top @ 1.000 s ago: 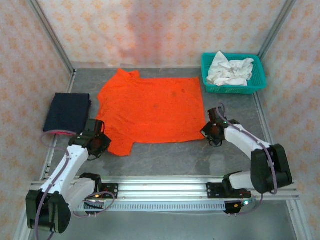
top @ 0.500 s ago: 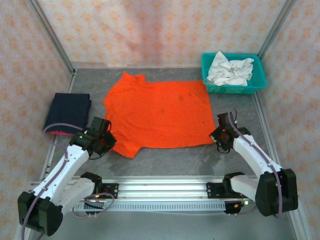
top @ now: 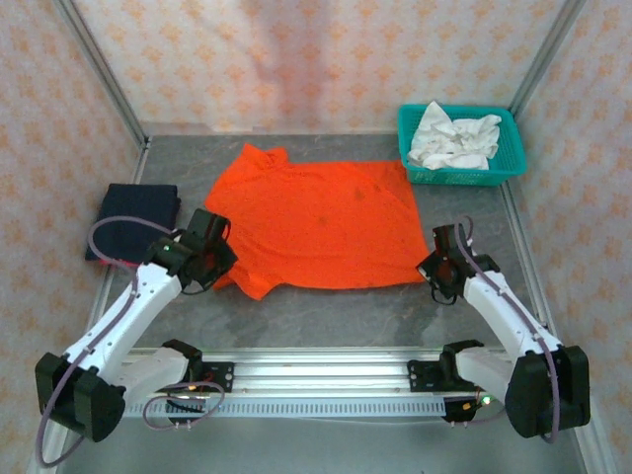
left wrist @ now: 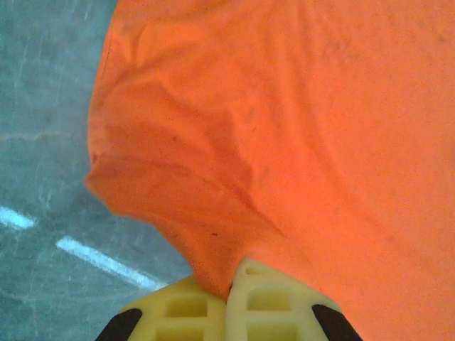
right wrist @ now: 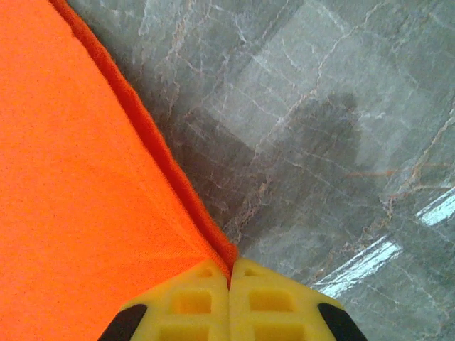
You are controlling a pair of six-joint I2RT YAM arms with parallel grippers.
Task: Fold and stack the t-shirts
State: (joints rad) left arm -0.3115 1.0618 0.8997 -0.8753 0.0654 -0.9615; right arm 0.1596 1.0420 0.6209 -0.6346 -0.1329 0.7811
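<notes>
Left gripper (left wrist: 229, 284) and right gripper (right wrist: 229, 273) each clamp a near corner (jaws pinched tight) of the bright orange-red cloth t-shirt (top: 316, 217)

No text, label, brand, number or sign can be read. All three views checked, same result.
</notes>
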